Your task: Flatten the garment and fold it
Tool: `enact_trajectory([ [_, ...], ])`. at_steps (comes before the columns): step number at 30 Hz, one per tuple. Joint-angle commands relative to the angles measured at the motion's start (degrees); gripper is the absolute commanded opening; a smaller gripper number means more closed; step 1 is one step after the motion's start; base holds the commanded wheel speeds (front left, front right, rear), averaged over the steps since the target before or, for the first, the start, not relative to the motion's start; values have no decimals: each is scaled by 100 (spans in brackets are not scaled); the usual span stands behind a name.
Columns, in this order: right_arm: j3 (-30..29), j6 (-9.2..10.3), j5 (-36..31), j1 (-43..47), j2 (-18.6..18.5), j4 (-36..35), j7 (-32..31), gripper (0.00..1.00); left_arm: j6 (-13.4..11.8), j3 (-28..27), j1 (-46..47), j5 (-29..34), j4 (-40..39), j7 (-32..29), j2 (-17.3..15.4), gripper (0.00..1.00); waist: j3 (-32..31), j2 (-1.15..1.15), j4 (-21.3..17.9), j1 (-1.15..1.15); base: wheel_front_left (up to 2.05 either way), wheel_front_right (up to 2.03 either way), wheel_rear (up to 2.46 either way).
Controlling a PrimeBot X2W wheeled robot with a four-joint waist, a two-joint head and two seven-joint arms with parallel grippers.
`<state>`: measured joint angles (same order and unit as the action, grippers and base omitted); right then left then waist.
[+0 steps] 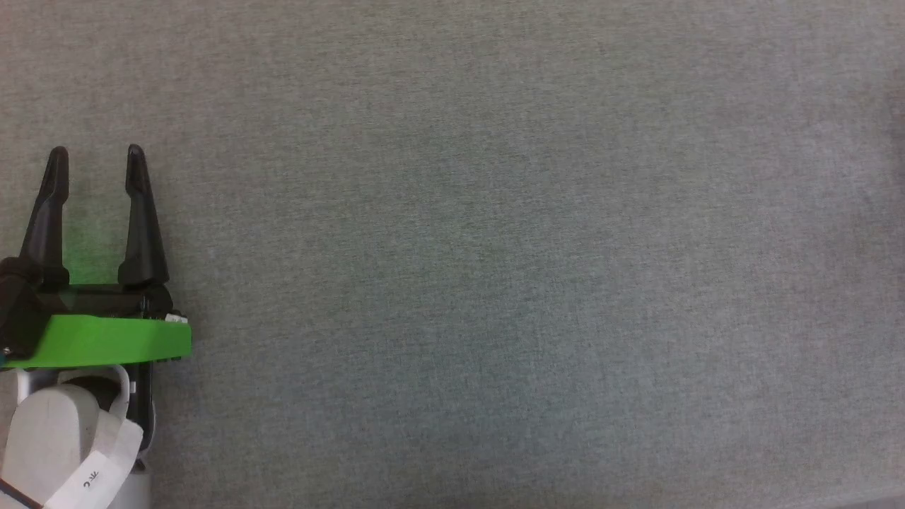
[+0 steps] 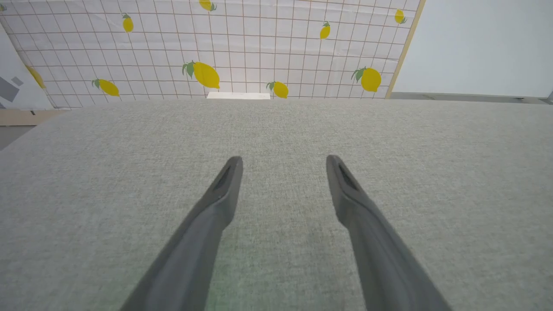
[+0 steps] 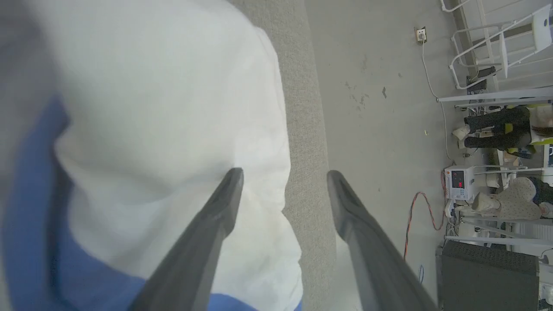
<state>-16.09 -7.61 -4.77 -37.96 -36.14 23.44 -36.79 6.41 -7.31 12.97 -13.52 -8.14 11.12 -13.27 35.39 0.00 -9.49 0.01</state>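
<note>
Over the grey table [image 1: 495, 247], the left end effector [image 1: 97, 152] hangs wide open, holding nothing. Right end effector [image 3: 285, 175] is spread wide as well, poised over the white-and-blue garment [image 3: 173, 108] at the table's edge.

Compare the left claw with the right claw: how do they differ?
The left claw faces bare grey cloth; the right claw faces the white-and-blue garment at the cloth's edge. Beyond the left claw is a lemon-print sheet; beyond the right claw lies the floor. Both are open and hold nothing.
</note>
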Motion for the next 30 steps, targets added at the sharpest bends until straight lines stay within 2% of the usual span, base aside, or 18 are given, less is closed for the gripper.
enact_trajectory([
  [1, -108, 12, -22, -133, -47, -33, 98, 100, -47, -23, -4, -44, 6, 29, -41, 100, -150, 0, 46, -1, 0, 0, 0],
  [4, -165, 12, 87, -271, 41, -168, 349, 100, -77, -56, -72, -99, 117, 94, 13, 100, -431, 0, 34, -1, 0, 0, 0],
  [8, 219, 12, 358, -510, 155, -588, 904, 100, -142, -102, -185, -181, 364, 208, 152, 100, -1066, 0, 76, -1, 0, 0, 0],
  [12, 638, 12, 690, -701, 464, -992, 1364, 100, -240, -157, -313, -234, 500, 282, 306, 100, -1681, 0, 149, -1, 0, 0, 0],
  [16, 967, 12, 925, -753, 1010, -1318, 1904, 100, -288, -168, -394, -274, 628, 324, 430, 100, -2194, 0, 245, -1, 0, 0, 0],
  [20, 1153, 12, 1002, -588, 1831, -1633, 2711, 100, -385, -187, -450, -291, 743, 345, 551, 100, -2589, 0, 330, -1, 0, 0, 0],
  [25, 1051, 12, 789, -37, 2925, -1913, 3877, 100, -511, -160, -504, -256, 873, 361, 660, 100, -2992, 0, 434, -1, 0, 0, 0],
  [28, 970, 12, 694, 461, 3234, -1989, 4472, 100, -544, -89, -495, -232, 936, 366, 713, 100, -3176, 0, 514, -1, 0, 0, 0],
  [30, 954, 12, 694, 772, 3301, -1950, 4755, 100, -554, -24, -498, -202, 990, 369, 737, 100, -3259, 0, 550, -1, 0, 0, 0],
])
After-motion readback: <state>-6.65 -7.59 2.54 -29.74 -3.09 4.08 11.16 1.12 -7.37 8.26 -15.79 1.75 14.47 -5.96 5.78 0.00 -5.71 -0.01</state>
